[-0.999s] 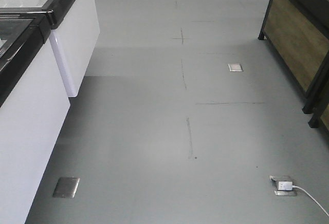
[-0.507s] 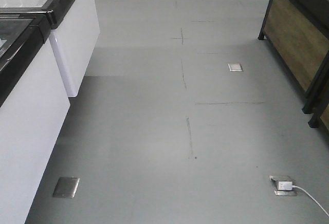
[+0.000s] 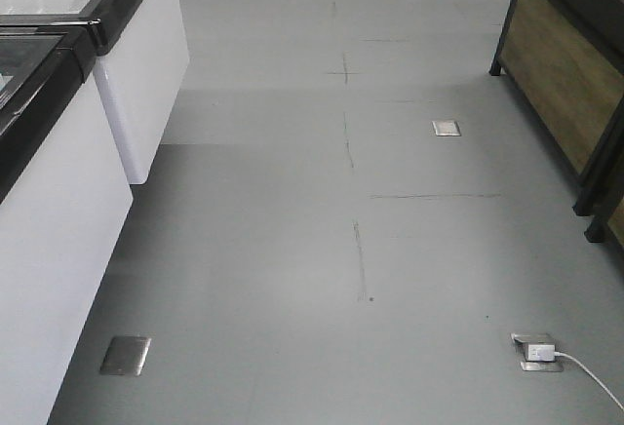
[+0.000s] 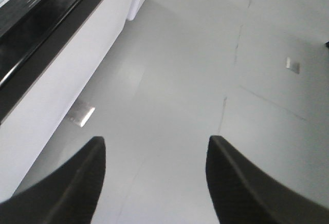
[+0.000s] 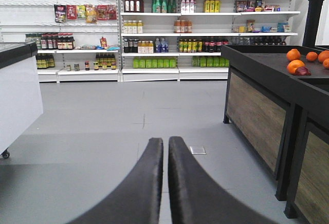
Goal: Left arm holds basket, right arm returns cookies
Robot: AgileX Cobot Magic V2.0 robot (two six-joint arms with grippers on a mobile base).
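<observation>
The basket and the cookies are out of view in every frame. In the left wrist view my left gripper (image 4: 155,149) is open and empty, its two black fingers wide apart above the grey floor beside a white freezer cabinet (image 4: 67,75). In the right wrist view my right gripper (image 5: 166,143) is shut with nothing between its black fingers; it points level down the aisle toward the far shelves (image 5: 169,29). Neither arm shows in the front view.
White freezer cabinets with black rims (image 3: 58,152) line the left of the aisle. A dark wooden produce stand (image 3: 565,74) is on the right, with oranges (image 5: 303,59) on top. Floor sockets (image 3: 447,128) (image 3: 126,355) and a plugged cable (image 3: 546,352) lie on the floor.
The floor view in the front view has not shifted; the plugged socket sits in the same place as half a second ago. No object has been taken or released.
</observation>
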